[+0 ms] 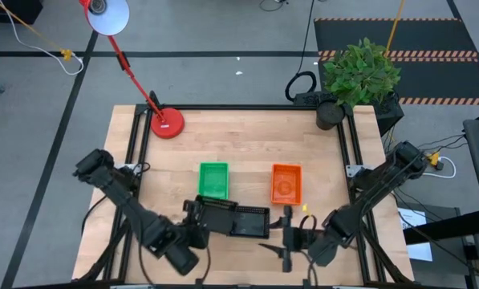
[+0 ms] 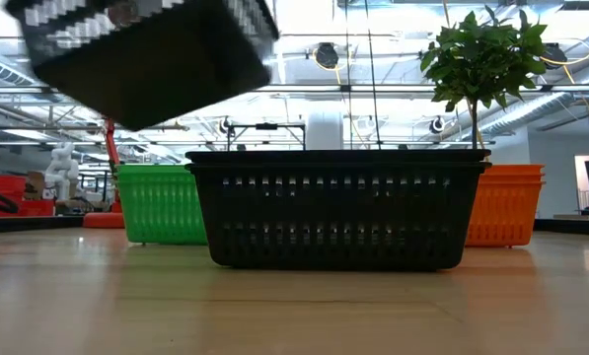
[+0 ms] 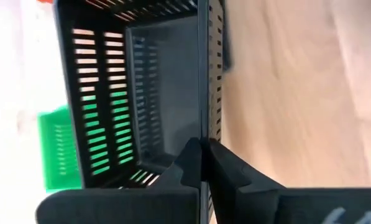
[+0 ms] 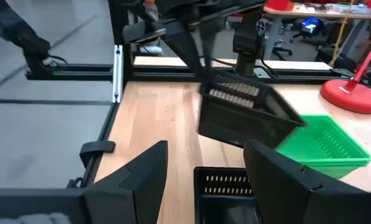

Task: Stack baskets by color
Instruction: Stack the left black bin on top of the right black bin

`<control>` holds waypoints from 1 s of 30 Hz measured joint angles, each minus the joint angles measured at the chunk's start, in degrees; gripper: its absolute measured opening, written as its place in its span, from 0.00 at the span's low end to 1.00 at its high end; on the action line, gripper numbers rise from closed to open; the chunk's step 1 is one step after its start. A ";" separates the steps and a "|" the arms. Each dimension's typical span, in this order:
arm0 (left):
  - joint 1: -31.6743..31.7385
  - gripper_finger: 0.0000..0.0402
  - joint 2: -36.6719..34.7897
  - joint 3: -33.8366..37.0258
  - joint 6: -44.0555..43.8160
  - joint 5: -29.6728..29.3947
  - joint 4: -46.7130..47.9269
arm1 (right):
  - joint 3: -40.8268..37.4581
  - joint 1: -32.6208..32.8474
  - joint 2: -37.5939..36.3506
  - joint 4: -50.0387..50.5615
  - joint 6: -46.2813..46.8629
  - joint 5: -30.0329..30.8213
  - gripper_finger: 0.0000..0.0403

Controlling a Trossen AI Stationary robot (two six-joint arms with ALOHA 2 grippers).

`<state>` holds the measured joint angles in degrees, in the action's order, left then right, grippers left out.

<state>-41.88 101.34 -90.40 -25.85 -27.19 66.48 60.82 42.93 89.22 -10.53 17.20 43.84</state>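
My left gripper [image 1: 196,218] is shut on a black basket [image 2: 146,54], which hangs tilted in the air above the table's near middle. A second black basket [image 2: 338,209] stands on its bottom on the table beneath and beside it. My right gripper [image 4: 204,180] hovers part open, high above the table near that standing basket's [image 4: 225,186] right end, with nothing between its fingers. Farther back a green basket [image 1: 213,180] and an orange basket [image 1: 286,183] stand on the table. My left gripper pinches one side wall of the black basket at its rim [image 3: 204,127]. One finger [image 3: 188,163] is inside the basket and the other [image 3: 229,169] outside. The fingers come slanting down from the table's near left. The basket is lifted clear and tilted.
A red round lamp base [image 1: 167,124] sits at the far left of the table. A potted plant [image 1: 358,74] stands at the far right corner. Bare wood lies between the baskets and the far edge.
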 joint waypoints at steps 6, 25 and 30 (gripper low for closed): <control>6.72 0.05 0.00 -2.17 3.51 -0.03 -0.13 | 10.95 -0.10 5.28 8.11 -1.12 5.69 0.51; 10.09 0.02 0.00 -2.08 4.40 -1.39 -4.31 | 22.12 -13.62 11.60 21.89 -4.19 -3.61 0.51; 9.87 0.05 0.00 -2.06 4.88 -1.41 -4.54 | 22.12 -15.40 11.55 26.07 -4.34 -8.09 0.47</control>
<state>-32.01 101.34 -92.47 -20.97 -28.60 61.95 82.94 27.52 100.77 15.54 12.86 35.75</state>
